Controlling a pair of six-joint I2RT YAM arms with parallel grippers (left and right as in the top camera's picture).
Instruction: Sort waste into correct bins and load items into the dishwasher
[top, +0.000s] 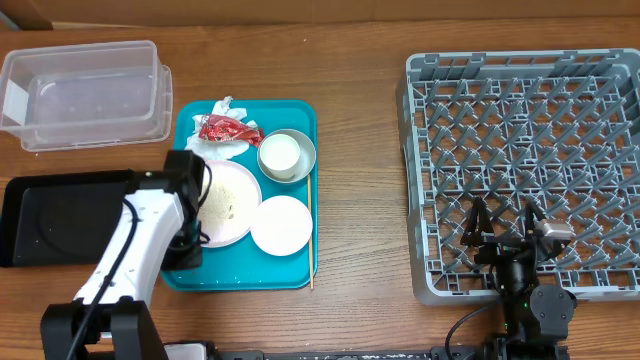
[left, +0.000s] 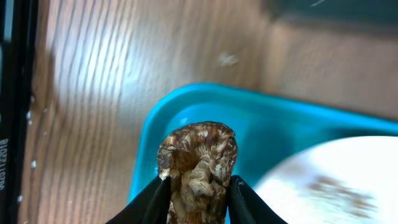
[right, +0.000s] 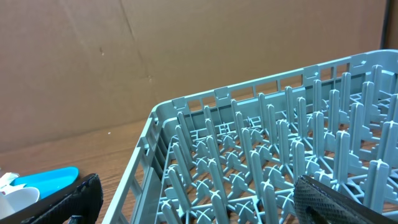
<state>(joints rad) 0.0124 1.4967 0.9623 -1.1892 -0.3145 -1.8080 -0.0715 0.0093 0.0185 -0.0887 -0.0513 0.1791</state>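
At the tabletop's (top: 360, 200) near edge the right gripper (top: 503, 222) hangs over the near rim of the rack (top: 412, 150), its jaws spread wide with nothing between them. The left gripper (left: 199, 180) is over the left edge of the teal tray (top: 240, 265), pinching a wrinkled brown scrap (left: 199, 155) between its fingertips, with a rounded tray corner behind it. Just what the scrap is, the blurred wrist view does not settle. On the tray, nearest, lies the white plate (top: 281, 225), touching the pink plate (top: 235, 190) on its left, which carries a scatter of rice (top: 225, 207). A thin stick (top: 311, 230) lies along the tray's right edge. Farther back sits the bowl (top: 305, 145) with the cup (top: 280, 155) seemingly inside it. Beyond that, at the tray's far left corner, are the red wrapper (top: 228, 128) and the napkin (top: 220, 108), touching each other. The black tray (top: 60, 215) lies at the tabletop's left edge, just beside the teal tray, and the tub (top: 85, 95) stands in the far left corner, nothing in either. The rack fills the right side of the tabletop — no dish in it.
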